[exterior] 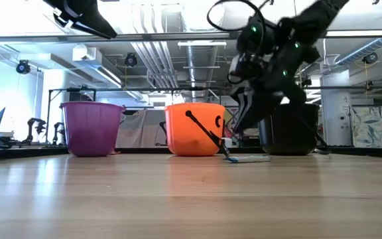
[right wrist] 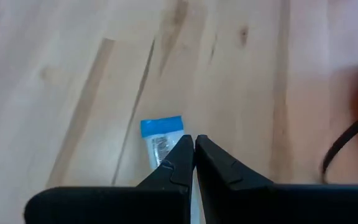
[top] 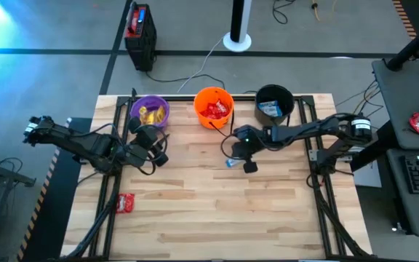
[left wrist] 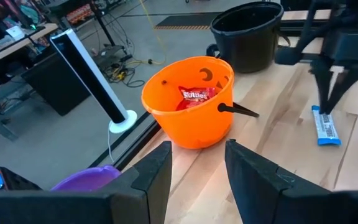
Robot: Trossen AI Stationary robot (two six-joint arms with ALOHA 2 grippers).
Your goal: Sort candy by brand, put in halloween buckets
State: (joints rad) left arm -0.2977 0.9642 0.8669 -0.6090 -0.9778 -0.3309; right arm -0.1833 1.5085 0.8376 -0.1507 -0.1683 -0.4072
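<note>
Pinched together over the blue-and-white wrapped candy packet (right wrist: 161,140), my right gripper (right wrist: 194,148) has its two dark fingertips meeting at the packet's near end, low over the pale wooden table (top: 217,211). Whether they have caught the thin wrapper or only met above it, I cannot tell; from table height the packet lies flat on the boards beneath the fingers. I am here because this is the one blue packet left on the wood, lying in front of the small round orange plastic bucket (top: 213,107) and near the black plastic bucket (top: 274,102), which already holds a blue-and-white piece. My guess is that it belongs there.

My left gripper (left wrist: 196,165) waits with its fingers apart and nothing between them, just beside the purple plastic bucket (top: 149,112), which holds yellow wrappers. A red wrapped packet (top: 126,203) lies at the table's left edge, well apart from both arms; the orange bucket, with red packets inside, looks like its home.
</note>
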